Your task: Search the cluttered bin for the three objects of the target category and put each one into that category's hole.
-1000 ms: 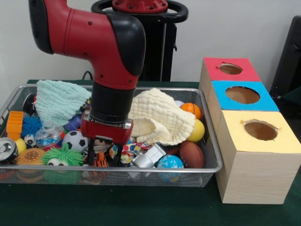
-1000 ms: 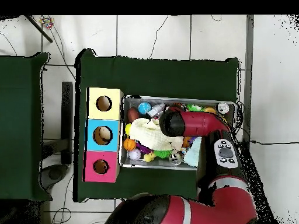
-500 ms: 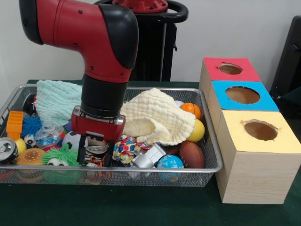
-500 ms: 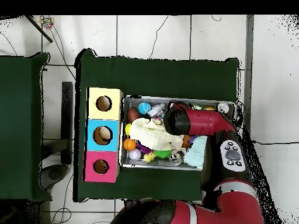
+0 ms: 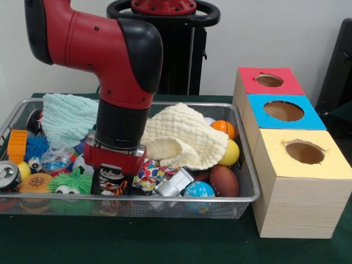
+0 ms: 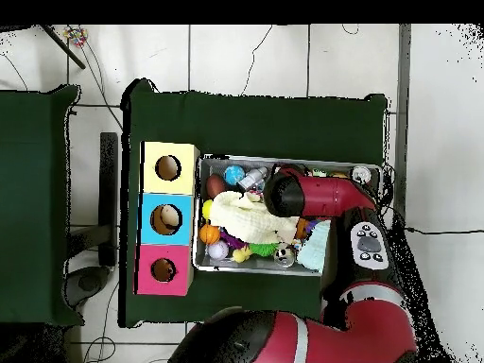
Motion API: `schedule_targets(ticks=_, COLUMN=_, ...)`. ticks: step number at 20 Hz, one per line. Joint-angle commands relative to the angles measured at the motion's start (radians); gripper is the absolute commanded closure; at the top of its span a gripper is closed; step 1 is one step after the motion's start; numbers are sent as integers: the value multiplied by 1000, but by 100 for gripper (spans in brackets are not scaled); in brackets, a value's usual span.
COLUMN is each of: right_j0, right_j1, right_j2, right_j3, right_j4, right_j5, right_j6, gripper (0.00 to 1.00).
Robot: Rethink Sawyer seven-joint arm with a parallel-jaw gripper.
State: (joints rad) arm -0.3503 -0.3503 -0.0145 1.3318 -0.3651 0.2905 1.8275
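My gripper point(image 5: 113, 184) is down in the wire bin point(image 5: 250, 187), near its front rail and left of centre. It is open, with its fingers point(image 5: 100, 184) on either side of a small orange, black and white toy point(image 5: 114, 187). Three hole boxes stand beside the bin: red point(image 5: 269, 81), blue point(image 5: 283, 111) and yellow point(image 5: 304, 152). An orange basketball point(image 5: 223, 127), a yellow ball point(image 5: 231, 152), a brown football point(image 5: 224, 180) and a globe ball point(image 5: 198, 190) lie at the bin's right end. In the overhead view the arm point(image 6: 307, 194) hides the gripper.
A cream cloth point(image 5: 184, 137) and a mint cloth point(image 5: 69, 115) cover part of the pile. A green fuzzy toy point(image 5: 70, 184), burger toy point(image 5: 34, 182), can point(image 5: 8, 175), blue spiky ball point(image 5: 36, 146), orange block point(image 5: 16, 144) and silver object point(image 5: 173, 183) crowd the bin.
The gripper moved left along the bin's front, staying at about the same height in the clutter around the orange and black toy. The soccer ball is now mostly hidden behind it.
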Motion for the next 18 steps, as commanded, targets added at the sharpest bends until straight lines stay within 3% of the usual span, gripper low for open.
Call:
schedule_targets(ticks=1, right_j0=4, right_j1=199, right_j2=83, right_j3=-123, right_j4=27, right_j5=-74, right_j6=111, gripper=0)
schedule_targets(ticks=10, right_j0=-15, right_j1=175, right_j2=111, right_j3=-140, right_j4=65, right_j5=181, right_j6=20, gripper=0)
schedule_targets(ticks=18, right_j0=-34, right_j1=174, right_j2=164, right_j3=-124, right_j4=153, right_j5=342, right_j6=16, gripper=0)
